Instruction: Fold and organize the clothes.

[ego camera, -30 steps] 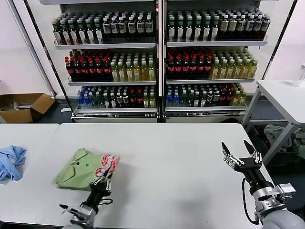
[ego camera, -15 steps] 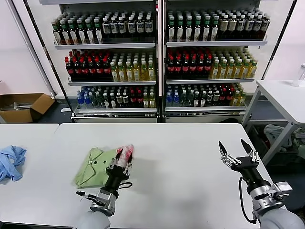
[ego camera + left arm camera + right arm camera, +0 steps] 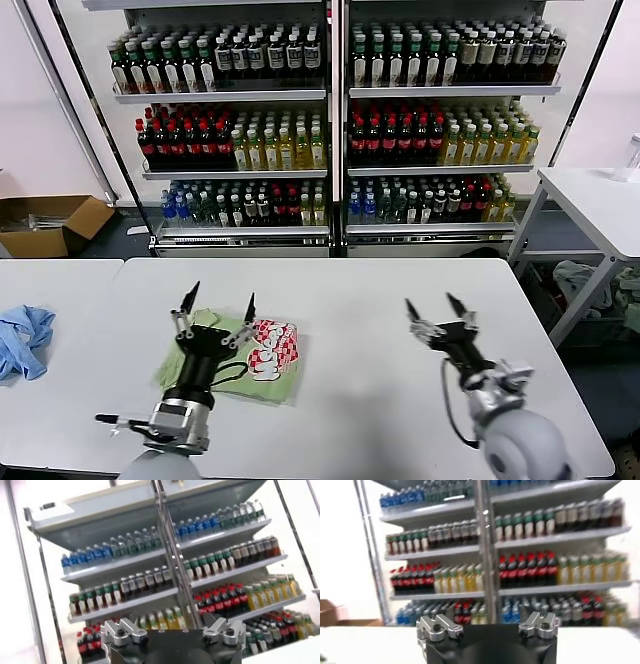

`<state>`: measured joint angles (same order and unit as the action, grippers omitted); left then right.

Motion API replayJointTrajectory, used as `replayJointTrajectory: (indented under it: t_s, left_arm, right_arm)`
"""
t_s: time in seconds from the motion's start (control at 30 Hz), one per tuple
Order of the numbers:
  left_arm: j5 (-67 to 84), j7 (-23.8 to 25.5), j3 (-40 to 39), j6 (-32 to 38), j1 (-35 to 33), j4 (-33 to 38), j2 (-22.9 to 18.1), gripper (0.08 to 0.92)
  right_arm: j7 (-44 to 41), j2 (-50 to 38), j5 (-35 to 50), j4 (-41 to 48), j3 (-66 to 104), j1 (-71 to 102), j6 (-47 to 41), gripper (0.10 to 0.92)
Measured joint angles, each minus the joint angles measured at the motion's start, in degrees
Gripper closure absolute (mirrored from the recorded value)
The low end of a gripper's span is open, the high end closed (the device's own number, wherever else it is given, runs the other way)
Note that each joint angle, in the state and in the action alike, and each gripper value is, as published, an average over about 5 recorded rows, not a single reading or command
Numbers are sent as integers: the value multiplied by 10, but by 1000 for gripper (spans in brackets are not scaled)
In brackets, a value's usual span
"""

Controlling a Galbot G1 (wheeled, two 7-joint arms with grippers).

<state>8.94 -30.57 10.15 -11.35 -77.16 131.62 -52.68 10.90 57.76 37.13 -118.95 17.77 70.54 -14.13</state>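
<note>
**Head view: shirt folded on table, both grippers clear of it**

We note the polo shirt [image 3: 262,352] lying folded on the white table [image 3: 360,300], checkered logo face up. Left gripper [image 3: 218,300] hangs well above the shirt's left half, fingers spread wide, holding nothing. Right gripper [image 3: 432,308] sits well to the right of the shirt, above bare tabletop, fingers also apart and empty. A light blue cloth [image 3: 22,338] lies far left of the shirt at the table edge. Behind the shirt, past the table, stand bottle shelves [image 3: 330,120].
</note>
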Motion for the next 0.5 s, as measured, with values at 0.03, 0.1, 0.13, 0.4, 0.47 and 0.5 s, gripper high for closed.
replayJointTrajectory:
  t_s: [0.03, 0.1, 0.13, 0.4, 0.47, 0.5]
  left_arm:
    - [-2, 8, 13, 4, -11, 5, -1, 183]
    - [-6, 25, 36, 13, -33, 13, -5, 178]
    - [-7, 32, 45, 16, -42, 16, -7, 178]
    - [-19, 71, 89, 33, -96, 26, -24, 177]
    - [-21, 77, 94, 34, -102, 26, -27, 177]
    - [-21, 80, 97, 34, -105, 26, -28, 177]
  right_arm:
    - [5, 7, 3, 10, -22, -17, -7, 203]
    - [14, 21, 10, 32, -66, -52, -23, 203]
    - [18, 28, 15, 43, -87, -68, -31, 203]
    - [37, 72, 50, 109, -217, -151, -93, 203]
    - [39, 80, 57, 120, -236, -161, -104, 203]
    - [39, 83, 59, 125, -244, -165, -109, 203]
